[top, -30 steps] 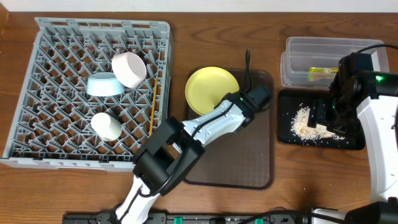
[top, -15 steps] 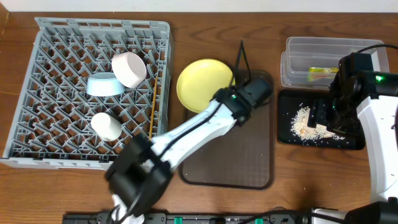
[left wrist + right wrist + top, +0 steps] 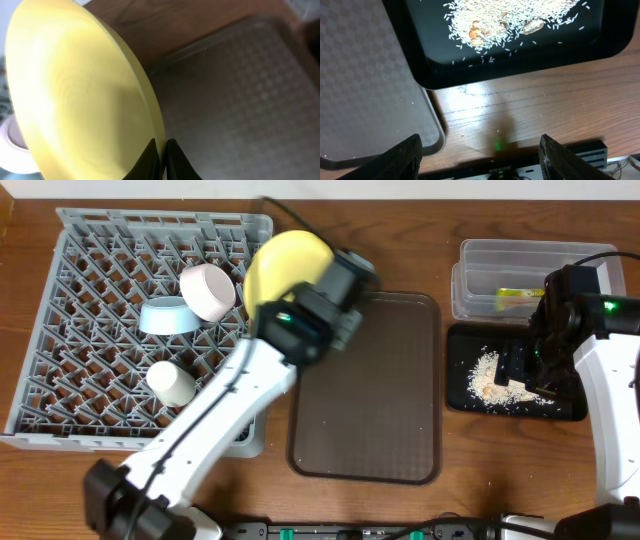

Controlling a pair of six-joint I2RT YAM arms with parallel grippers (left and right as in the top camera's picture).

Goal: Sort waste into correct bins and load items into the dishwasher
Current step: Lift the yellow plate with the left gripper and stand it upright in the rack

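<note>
My left gripper (image 3: 161,152) is shut on the rim of the round yellow plate (image 3: 283,265), held tilted in the air over the right edge of the grey dish rack (image 3: 70,320); the plate fills the left half of the left wrist view (image 3: 75,100). In the rack lie a light blue bowl (image 3: 166,317), a white bowl (image 3: 208,290), a small white cup (image 3: 171,383) and wooden chopsticks (image 3: 244,360). My right gripper (image 3: 480,150) is open and empty above the black tray (image 3: 515,385) holding beige food leftovers (image 3: 492,377), (image 3: 505,20). The clear tub (image 3: 520,275) holds the green-and-orange wrapper (image 3: 518,297).
The dark brown serving tray (image 3: 375,390) lies bare in the middle, also in the left wrist view (image 3: 240,100) and the right wrist view (image 3: 365,75). Black equipment with cables runs along the front edge.
My left gripper has lifted the yellow plate off the brown serving tray and carried it left and back toward the dish rack, tilting it. The right arm has not moved.
</note>
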